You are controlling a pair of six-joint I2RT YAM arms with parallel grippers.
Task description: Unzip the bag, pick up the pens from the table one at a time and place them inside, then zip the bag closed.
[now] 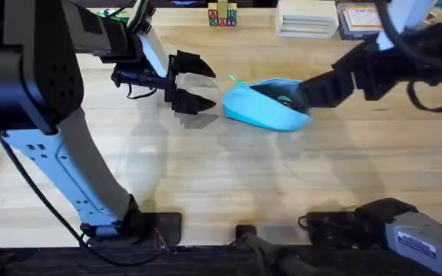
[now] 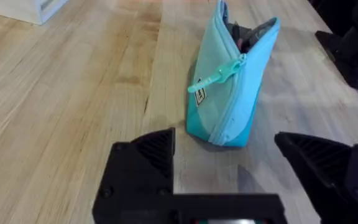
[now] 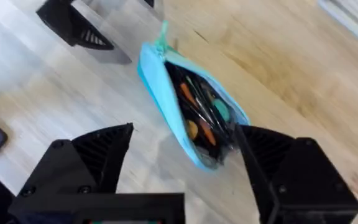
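the bag (image 1: pixel 263 107) is gaping, pens apparently lying inside; the zip-up step is coming. the left gripper (image 1: pixel 189 83) is waiting spread, the right gripper (image 3: pixel 185 155) spread too, hovering well above the bag's end.

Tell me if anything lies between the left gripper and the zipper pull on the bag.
Nothing visible does. The left gripper is open and faces the bag, with bare table between them. The zipper pull hangs on the side toward that gripper. The right gripper is well above the bag's far end.
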